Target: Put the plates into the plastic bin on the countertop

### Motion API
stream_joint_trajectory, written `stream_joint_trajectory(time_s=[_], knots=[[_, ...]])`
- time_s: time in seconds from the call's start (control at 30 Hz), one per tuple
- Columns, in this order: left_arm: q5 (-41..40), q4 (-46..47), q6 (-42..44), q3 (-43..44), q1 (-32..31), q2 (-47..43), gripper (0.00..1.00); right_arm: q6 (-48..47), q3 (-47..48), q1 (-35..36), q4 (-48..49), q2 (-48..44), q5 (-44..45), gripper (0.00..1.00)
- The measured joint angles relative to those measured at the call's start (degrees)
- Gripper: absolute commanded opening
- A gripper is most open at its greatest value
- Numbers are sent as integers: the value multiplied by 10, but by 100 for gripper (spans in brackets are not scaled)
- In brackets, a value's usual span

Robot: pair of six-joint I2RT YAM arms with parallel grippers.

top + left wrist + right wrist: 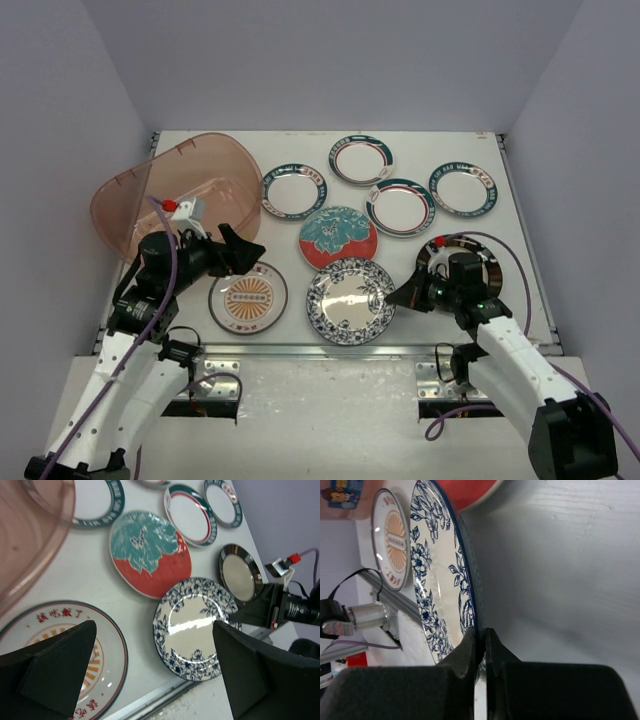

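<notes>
The blue-white patterned plate (350,287) lies near the countertop's (520,290) front edge. My right gripper (402,294) is shut on its right rim; in the right wrist view the fingertips (470,642) pinch the rim of the plate (437,580). My left gripper (240,250) is open and empty, hovering over the orange-centred plate (248,298); in its own view the gripper (154,630) stands wide between that plate (60,635) and the blue-white one (192,627). The pinkish plastic bin (175,195) stands tilted at the back left.
The red-teal floral plate (338,238) lies mid-counter. The dark-rimmed plate (487,262) lies half hidden behind my right wrist. Small teal-red rimmed plates (293,192), (361,160), (400,207) and one more lie at the back. A metal rail (330,349) runs along the front.
</notes>
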Motion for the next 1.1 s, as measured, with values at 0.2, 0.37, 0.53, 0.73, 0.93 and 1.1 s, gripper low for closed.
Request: stream_joint_trajectory(time_s=[0.2, 0.37, 0.53, 0.73, 0.93, 1.1], knots=[[85, 42, -34, -62, 0, 24, 100, 25, 43, -1, -13, -20, -43, 0], [121, 78, -50, -84, -9, 48, 96, 46, 86, -1, -4, -21, -78, 0], [146, 139, -73, -94, -54, 91, 79, 82, 95, -1, 44, -7, -122, 0], [141, 192, -97, -92, -144, 164, 12, 113, 97, -1, 85, 15, -147, 0], [107, 198, -138, -55, -161, 188, 0, 99, 105, -5, 100, 17, -133, 7], [49, 175, -143, -11, -166, 187, 0, 112, 124, -6, 129, 28, -130, 84]])
